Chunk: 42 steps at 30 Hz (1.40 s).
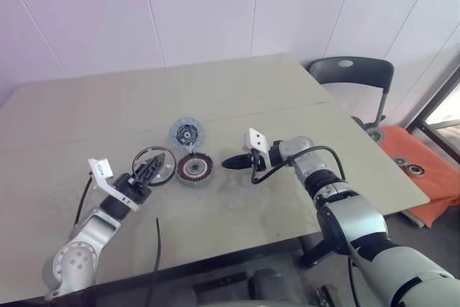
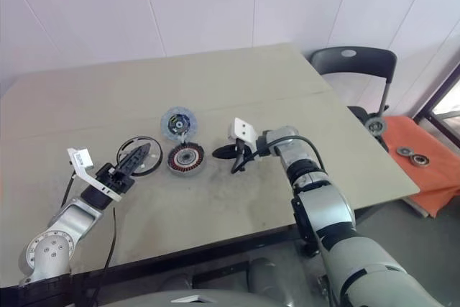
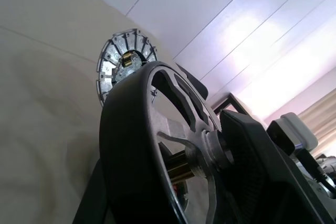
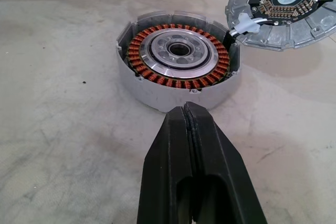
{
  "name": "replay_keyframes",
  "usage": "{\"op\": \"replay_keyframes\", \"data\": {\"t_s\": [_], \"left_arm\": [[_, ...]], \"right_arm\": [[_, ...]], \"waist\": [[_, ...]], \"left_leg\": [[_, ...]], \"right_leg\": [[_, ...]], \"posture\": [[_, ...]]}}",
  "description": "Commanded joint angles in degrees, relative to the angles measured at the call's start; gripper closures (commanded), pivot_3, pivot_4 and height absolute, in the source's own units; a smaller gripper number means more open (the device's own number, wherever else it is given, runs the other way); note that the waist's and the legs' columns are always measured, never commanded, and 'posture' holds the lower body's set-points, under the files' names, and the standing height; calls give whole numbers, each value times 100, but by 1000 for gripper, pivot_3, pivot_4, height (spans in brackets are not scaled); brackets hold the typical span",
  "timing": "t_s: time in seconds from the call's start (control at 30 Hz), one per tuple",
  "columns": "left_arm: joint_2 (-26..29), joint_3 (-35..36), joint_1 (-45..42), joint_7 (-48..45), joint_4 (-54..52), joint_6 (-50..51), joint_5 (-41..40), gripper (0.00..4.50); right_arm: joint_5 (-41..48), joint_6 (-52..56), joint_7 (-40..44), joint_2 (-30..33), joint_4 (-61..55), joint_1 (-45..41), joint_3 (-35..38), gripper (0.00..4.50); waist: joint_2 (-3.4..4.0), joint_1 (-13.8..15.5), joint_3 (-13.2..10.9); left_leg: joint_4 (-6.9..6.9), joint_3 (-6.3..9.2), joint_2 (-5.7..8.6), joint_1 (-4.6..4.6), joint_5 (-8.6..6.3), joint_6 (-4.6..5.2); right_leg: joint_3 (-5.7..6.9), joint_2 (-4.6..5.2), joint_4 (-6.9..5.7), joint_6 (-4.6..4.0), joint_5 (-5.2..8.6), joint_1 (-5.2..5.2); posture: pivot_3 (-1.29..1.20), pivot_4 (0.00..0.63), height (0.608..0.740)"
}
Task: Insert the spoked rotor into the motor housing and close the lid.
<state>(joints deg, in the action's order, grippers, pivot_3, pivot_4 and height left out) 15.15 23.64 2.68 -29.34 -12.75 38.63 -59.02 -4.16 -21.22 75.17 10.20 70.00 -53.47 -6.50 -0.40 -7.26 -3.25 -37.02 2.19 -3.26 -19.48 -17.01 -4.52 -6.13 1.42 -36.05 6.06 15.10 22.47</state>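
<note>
Here the left gripper [image 1: 152,167] clamps the spoked rotor [image 1: 159,166], held tilted above the table [image 1: 287,98], just beside the motor housing [image 1: 194,168]. Lid [image 1: 187,134] lies behind the housing. Right gripper [image 1: 231,162], fingers pressed together, points at the housing.

You have a pale beige tabletop [image 1: 237,98] with a seam running across it. On it sits the motor housing [image 1: 195,168], copper windings up. The lid [image 1: 187,134] lies just beyond the housing, nearly touching, joined to it by a short wire.
</note>
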Motion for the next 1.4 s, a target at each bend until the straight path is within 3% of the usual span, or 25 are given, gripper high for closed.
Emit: {"op": "replay_keyframes", "data": {"t_s": [0.03,0.47,1.1,1.4], "left_arm": [[-115,-199,-369,58,108,-2,-68,2506],[-426,-858,-1380,-163,1868,-227,850,2506],[-612,-1171,-1609,163,1554,345,1014,2506],[-567,-947,-1618,415,1675,210,1130,2506]], "right_arm": [[28,-62,-12,-2,-57,-101,13,4500],[77,-66,-22,-16,-152,3,38,4500],[86,-62,-90,-54,-191,89,29,4500],[87,-67,-82,-48,-208,105,28,4500]], "waist": [[0,7,0],[-2,-13,0],[-1,11,0],[-1,7,0]], "left_leg": [[0,0,1,0,0,0],[2,5,7,-1,0,0],[-4,29,21,-2,0,0],[-6,87,51,-1,1,0]], "right_leg": [[0,0,0,0,0,-1],[-3,-1,3,15,-7,-2],[-5,1,2,23,-4,-16],[-4,-2,0,25,-3,-24]], "posture": [[0,0,740],[0,0,740],[0,0,740],[0,0,740]]}}
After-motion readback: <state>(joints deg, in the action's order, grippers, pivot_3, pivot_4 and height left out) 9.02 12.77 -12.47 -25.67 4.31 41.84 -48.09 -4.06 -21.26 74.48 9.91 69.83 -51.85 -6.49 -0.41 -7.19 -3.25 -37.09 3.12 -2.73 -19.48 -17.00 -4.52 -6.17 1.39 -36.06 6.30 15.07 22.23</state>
